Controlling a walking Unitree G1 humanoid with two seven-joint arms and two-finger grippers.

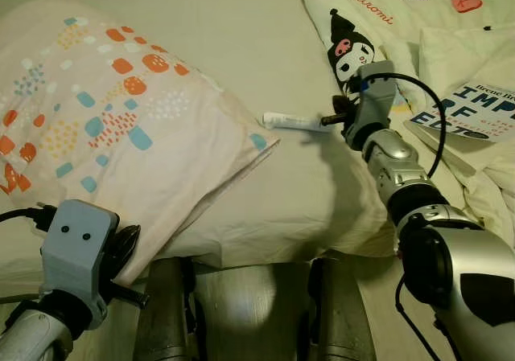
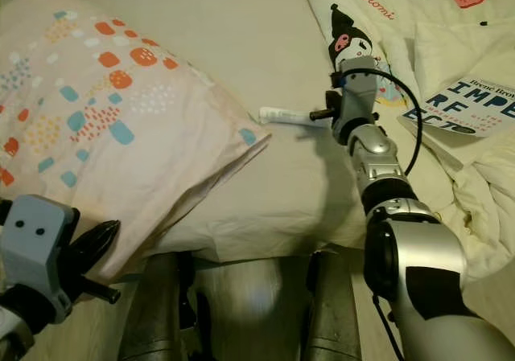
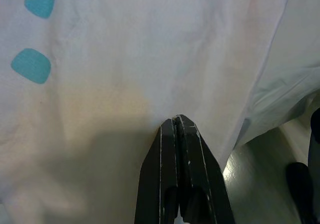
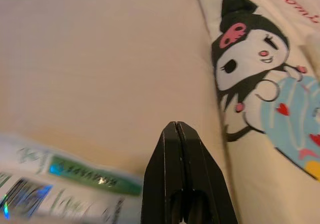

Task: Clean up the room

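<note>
Tube (image 1: 294, 121) lies beside outstretched right gripper (image 4: 176, 134).

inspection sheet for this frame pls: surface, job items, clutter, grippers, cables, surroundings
Surface: bed, beige sheet, rumpled.
Job's things: white tube on the sheet beside the pillow's corner; book on the duvet.
Clutter: patterned pillow; cartoon-print duvet.
Grippers: right gripper shut, hovering next to the tube, holding nothing; left gripper shut, tips against the pillow near the bed's edge.
Cables: black cable looping along the right arm; another at the left wrist.
Surroundings: pale floor between the robot's legs.
</note>
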